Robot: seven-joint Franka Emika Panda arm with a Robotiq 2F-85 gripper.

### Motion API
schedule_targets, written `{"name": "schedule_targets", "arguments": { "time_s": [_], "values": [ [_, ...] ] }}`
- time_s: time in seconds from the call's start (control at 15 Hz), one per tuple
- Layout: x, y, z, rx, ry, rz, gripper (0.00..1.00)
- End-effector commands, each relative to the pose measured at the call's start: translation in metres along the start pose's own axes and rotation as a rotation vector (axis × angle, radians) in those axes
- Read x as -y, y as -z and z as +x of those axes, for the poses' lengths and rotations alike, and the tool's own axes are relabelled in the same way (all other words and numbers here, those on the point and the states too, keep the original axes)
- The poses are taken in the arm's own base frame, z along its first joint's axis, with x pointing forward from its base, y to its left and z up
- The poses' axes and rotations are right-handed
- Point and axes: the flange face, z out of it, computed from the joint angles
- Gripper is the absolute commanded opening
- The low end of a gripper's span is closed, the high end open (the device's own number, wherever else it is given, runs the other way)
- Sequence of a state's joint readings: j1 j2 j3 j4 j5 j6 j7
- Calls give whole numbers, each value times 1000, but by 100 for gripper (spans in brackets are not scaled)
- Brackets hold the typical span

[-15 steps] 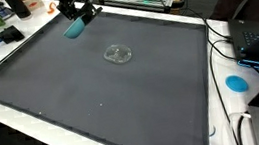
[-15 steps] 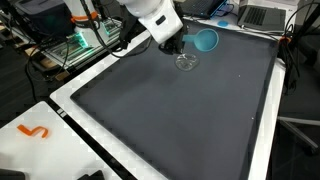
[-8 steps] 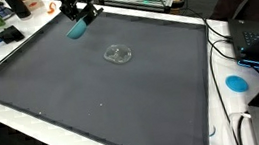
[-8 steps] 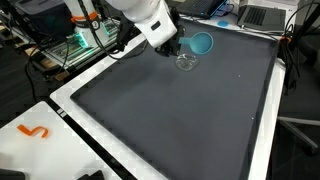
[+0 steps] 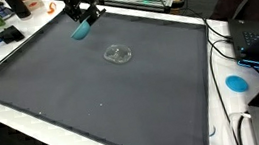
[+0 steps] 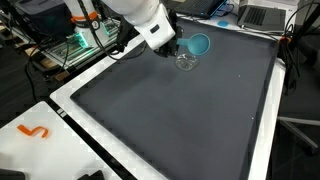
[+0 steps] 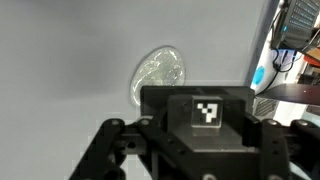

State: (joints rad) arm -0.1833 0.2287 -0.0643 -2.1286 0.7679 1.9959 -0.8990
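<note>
Item 1, gripper: I see it at the far edge of the dark mat, raised above the surface, its fingers pinched on item 2. Item 2, blue cup: it hangs from the fingertips just below the gripper and clear of the mat. In an exterior view the cup lies on its side with its open mouth turned to the camera, right beside the black gripper. The wrist view does not show it; the gripper housing with a black-and-white marker tag fills the lower part there. Item 3, clear glass piece: it lies flat on the mat, near the cup but apart from it, toward the mat's middle. It shows in both exterior views, and in the wrist view just above the housing. Item 4, blue disc: it sits on the white table border beside the mat, well apart from the gripper. Item 5, orange hook shape: it rests on a separate white table across a gap from the mat's table, well apart from everything else.
</note>
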Motion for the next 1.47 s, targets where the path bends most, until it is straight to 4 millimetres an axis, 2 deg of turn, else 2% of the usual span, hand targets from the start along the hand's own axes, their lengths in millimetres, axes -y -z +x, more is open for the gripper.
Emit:
{"name": "schedule_targets", "arguments": {
  "time_s": [0.0,0.67,1.4],
  "values": [
    [5,-6,-5,-4,4,-5,28],
    [19,-20,2,10,21,-69,28],
    [42,-35,19,45,48,-162,28]
  ]
}}
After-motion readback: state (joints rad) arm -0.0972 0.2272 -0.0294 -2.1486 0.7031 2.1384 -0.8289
